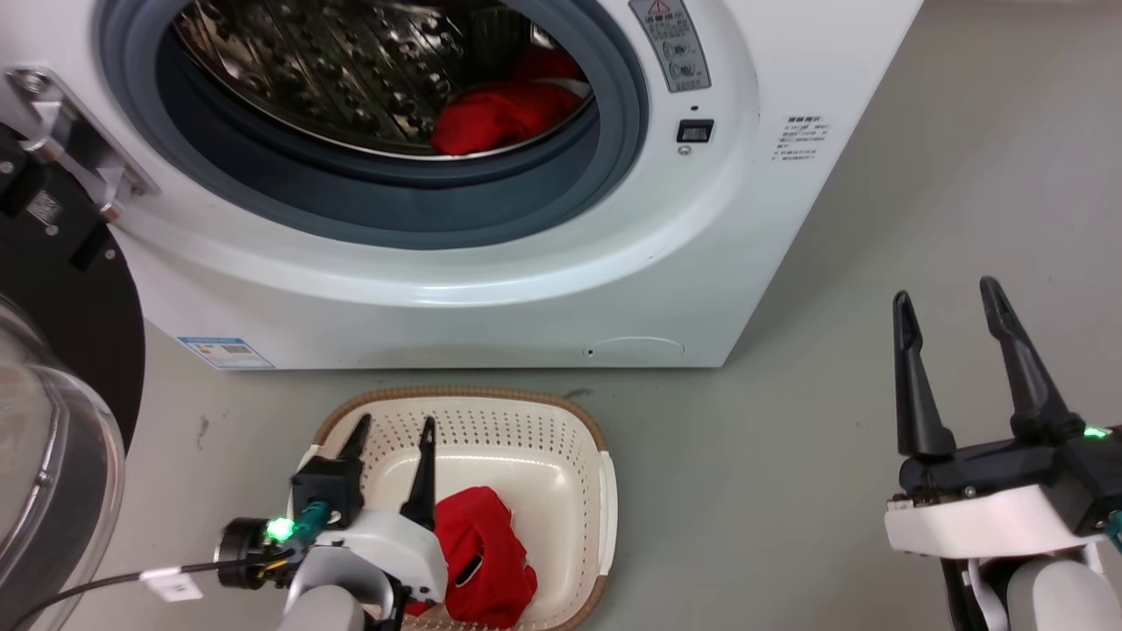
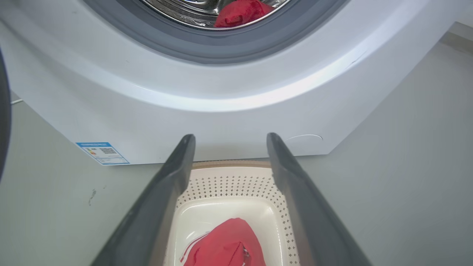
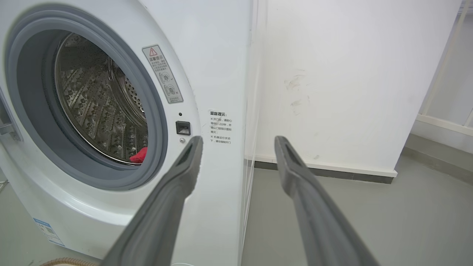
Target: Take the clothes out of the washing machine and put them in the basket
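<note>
Done: one red garment (image 1: 482,561) lies inside the basket (image 1: 607,499), on its near side, just beside the left pincer's inner finger.
Not yet done: a second red piece (image 1: 504,109) sits in the drum (image 1: 351,70) of the washing machine (image 1: 526,289), low and to the right of the opening, near the grey ring (image 1: 394,210).
Door: the glass door (image 1: 53,473) is swung wide to the robot's left, so the opening is free.
Basket: it stands on the floor (image 1: 789,491) just in front of the machine.
Left pincer (image 1: 396,423): it hangs over the basket's left part with fingers parted and nothing between them.
Right pincer (image 1: 946,294): its fingers are spread wide and empty. It is over bare floor, well apart from the basket, and points towards the machine's right front edge.
Progress: roughly halfway by my judgement, with one piece delivered and at least one to fetch. I cannot tell whether more lies deeper in the drum.
Likely next: a reach into the drum for the red piece.
</note>
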You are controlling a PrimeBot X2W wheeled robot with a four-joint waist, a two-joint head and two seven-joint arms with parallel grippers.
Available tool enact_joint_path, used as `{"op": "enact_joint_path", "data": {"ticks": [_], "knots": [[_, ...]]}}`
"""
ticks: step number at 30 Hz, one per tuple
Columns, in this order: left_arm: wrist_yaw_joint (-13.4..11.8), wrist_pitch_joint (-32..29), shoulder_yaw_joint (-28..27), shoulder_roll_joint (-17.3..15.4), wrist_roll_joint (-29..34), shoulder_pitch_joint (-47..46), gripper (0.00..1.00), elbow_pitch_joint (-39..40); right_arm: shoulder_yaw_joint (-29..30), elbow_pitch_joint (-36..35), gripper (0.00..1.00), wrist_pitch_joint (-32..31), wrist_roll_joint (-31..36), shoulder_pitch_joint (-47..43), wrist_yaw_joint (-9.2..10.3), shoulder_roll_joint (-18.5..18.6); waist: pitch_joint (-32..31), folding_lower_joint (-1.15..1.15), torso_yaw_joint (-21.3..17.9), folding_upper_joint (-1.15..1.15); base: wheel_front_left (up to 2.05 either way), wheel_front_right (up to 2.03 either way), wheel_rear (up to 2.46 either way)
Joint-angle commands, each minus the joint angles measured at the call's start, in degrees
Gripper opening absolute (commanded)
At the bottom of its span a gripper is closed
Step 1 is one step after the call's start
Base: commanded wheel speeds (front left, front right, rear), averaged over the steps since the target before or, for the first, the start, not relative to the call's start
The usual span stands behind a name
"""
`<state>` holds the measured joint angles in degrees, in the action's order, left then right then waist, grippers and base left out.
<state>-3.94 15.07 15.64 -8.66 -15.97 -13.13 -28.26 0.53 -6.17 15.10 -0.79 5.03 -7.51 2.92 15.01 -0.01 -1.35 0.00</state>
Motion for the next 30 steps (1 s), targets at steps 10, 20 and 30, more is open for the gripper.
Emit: {"op": "enact_joint_path", "data": {"ticks": [10,20,30], "knots": [[0.8,0.1,-6.5,1.9,5.8,3.8,1.00,11.9,-0.6,0.0,1.00,0.1,-0.8,-1.4,0.04,-0.1,-1.7,0.01,-0.4,0.00,0.00,0.00,0.00],[4.7,0.1,-7.5,-0.3,9.0,-13.3,1.00,4.1,-1.1,-0.8,1.00,0.1,-1.5,2.4,0.04,-0.1,4.5,0.01,-2.5,0.00,0.00,0.00,0.00],[9.2,-6.9,-5.6,-5.3,10.4,-39.8,1.00,-13.7,-1.6,-1.7,1.00,0.1,-2.8,7.0,0.04,-0.1,13.8,0.01,-6.3,0.00,0.00,0.00,0.00]]}}
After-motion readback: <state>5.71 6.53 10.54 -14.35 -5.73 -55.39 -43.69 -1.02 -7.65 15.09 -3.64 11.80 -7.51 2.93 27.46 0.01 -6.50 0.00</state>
